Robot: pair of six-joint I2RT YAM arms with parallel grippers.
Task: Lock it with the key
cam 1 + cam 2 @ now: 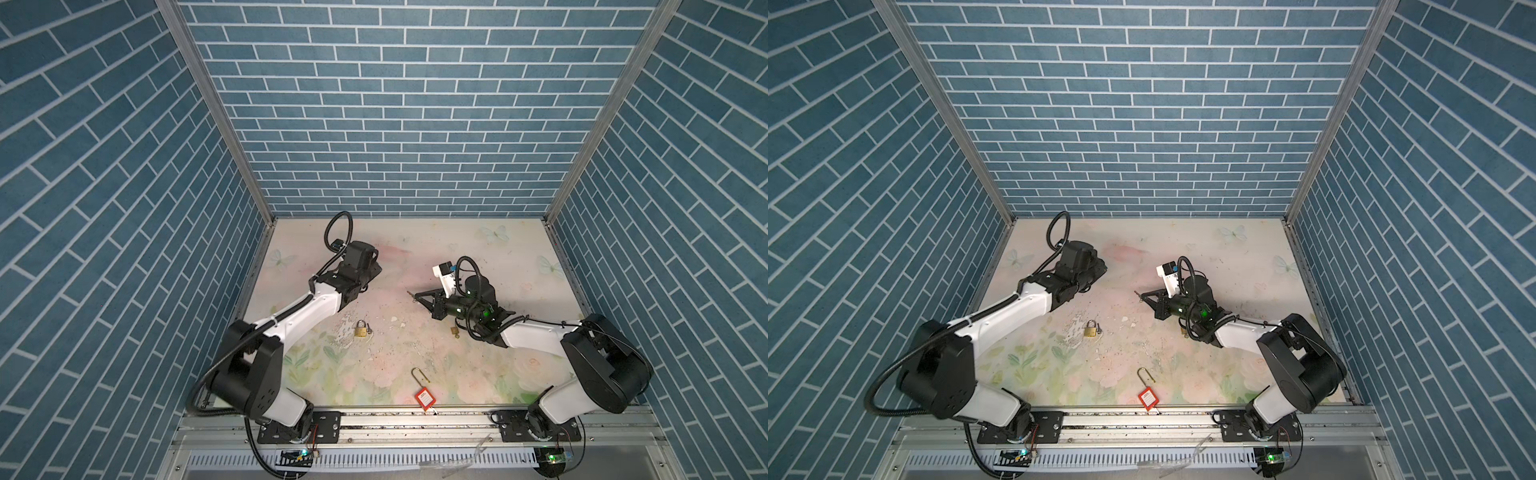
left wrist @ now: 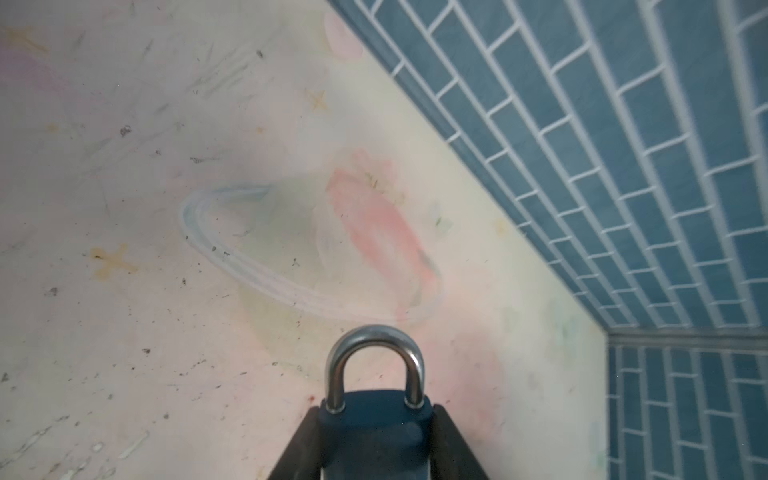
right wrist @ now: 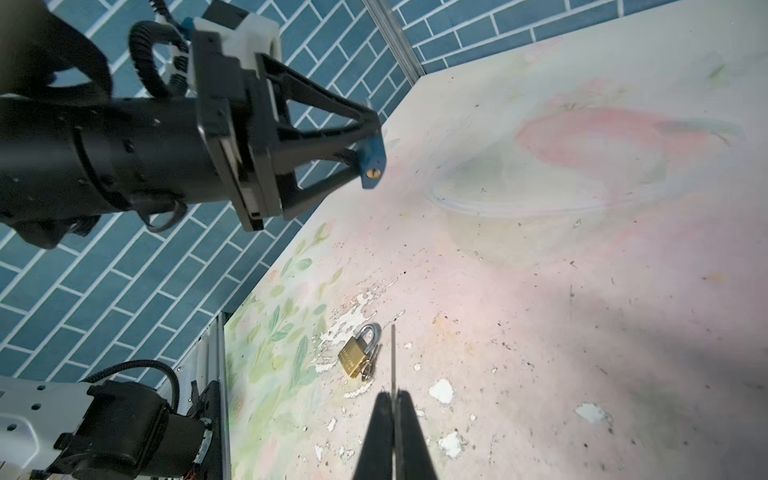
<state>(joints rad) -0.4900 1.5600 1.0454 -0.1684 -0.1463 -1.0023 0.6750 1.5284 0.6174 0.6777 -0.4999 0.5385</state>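
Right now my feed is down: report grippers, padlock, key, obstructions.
Left gripper shut on blue padlock with silver shackle. Right gripper shut on thin silver key, short of the keyhole. Nothing between them.

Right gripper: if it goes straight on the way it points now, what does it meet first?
Probably the blue padlock held by the left gripper, its keyhole facing the key in the right gripper; exact alignment is unclear.

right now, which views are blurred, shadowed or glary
left wrist view: brick wall smeared, glare on the blue padlock shackle; right wrist view: broad shadow over the table, key just a thin edge-on line; both top views: sharp, walls splayed by the wide lens
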